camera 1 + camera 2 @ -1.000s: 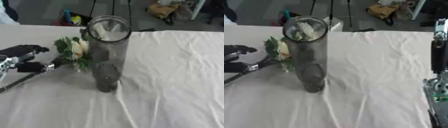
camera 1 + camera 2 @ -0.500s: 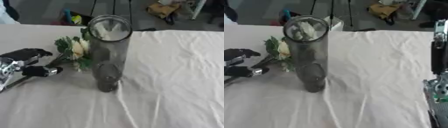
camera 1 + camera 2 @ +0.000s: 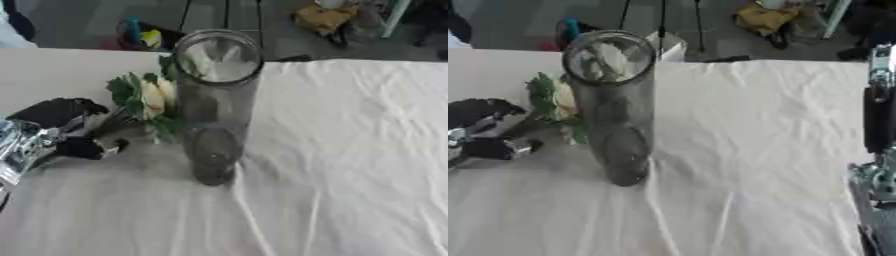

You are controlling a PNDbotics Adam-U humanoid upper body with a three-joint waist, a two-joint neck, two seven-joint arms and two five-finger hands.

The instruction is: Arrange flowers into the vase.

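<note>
**Flowers lie just beyond your left hand**

Your left hand (image 3: 61,131) sits at the stem ends; whether it grips them, I cannot tell. The flowers (image 3: 149,100) lie on the bench (image 3: 350,150), blooms touching the upright vase (image 3: 214,105), stems pointing toward that hand. Your right arm stands well apart.

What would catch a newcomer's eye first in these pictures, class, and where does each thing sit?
A tall clear glass vase stands upright mid-table on the white tablecloth. Just left of it lie pale flowers with green leaves. The robot's left hand sits at the left edge by their stems.
</note>
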